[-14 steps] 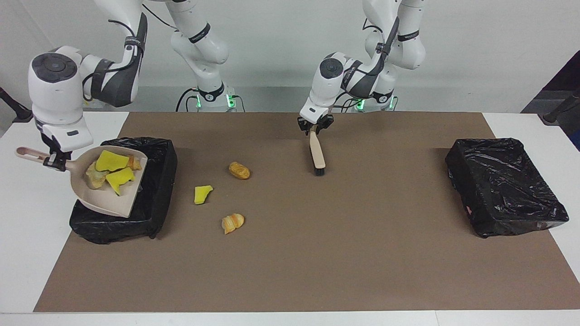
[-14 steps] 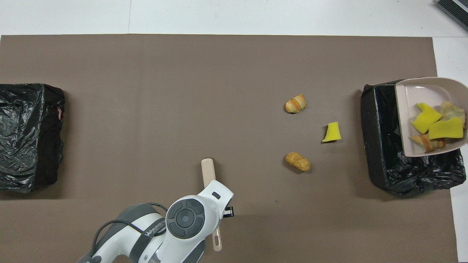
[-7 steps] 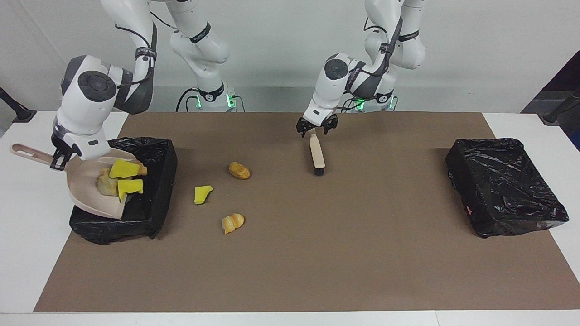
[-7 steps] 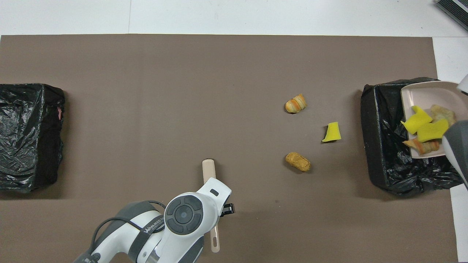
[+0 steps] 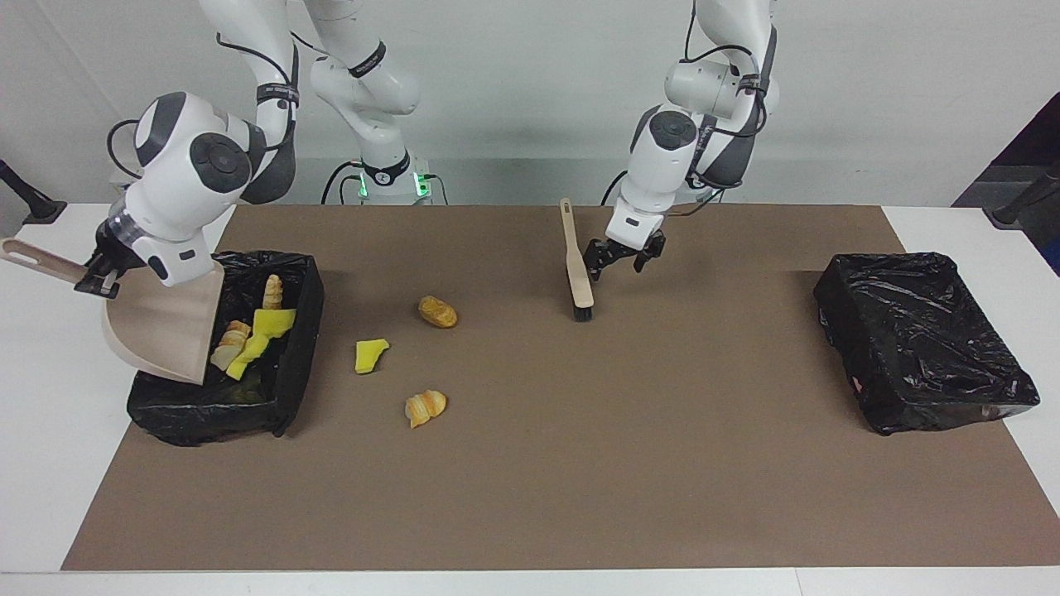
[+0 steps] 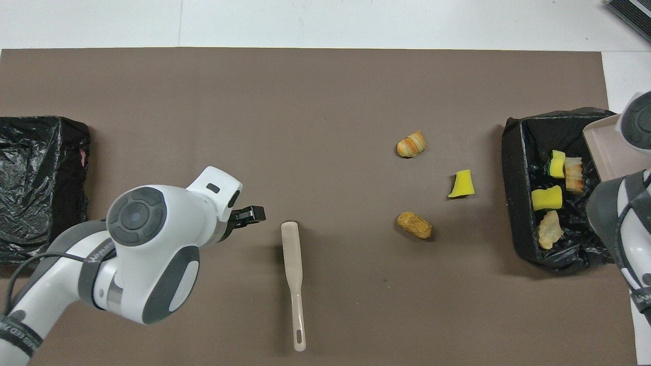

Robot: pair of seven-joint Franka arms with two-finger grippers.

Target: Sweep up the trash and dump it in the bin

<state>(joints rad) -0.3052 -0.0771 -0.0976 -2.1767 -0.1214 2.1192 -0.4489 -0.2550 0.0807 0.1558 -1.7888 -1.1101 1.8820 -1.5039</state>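
Note:
My right gripper [image 5: 95, 281] is shut on the handle of the beige dustpan [image 5: 166, 331], which is tipped steeply over the black-lined bin [image 5: 300, 331] at the right arm's end. Several yellow and tan trash scraps [image 6: 546, 198] lie inside that bin [image 6: 513, 193], just below the pan's lip. Three scraps stay on the brown mat: a yellow sponge chunk [image 5: 370, 355], a tan bread lump [image 5: 436, 312] and a striped orange lump [image 5: 425, 407]. The beige brush [image 5: 577, 265] lies on the mat by itself. My left gripper [image 5: 619, 261] hangs open over the mat beside it, holding nothing.
A second black-lined bin [image 5: 923, 339] sits at the left arm's end of the mat. The white tabletop [image 5: 33, 463] borders the mat on three sides.
The right arm tipped the dustpan and its scraps slid into the bin. The left gripper opened, let go of the brush handle and moved away toward the left arm's end.

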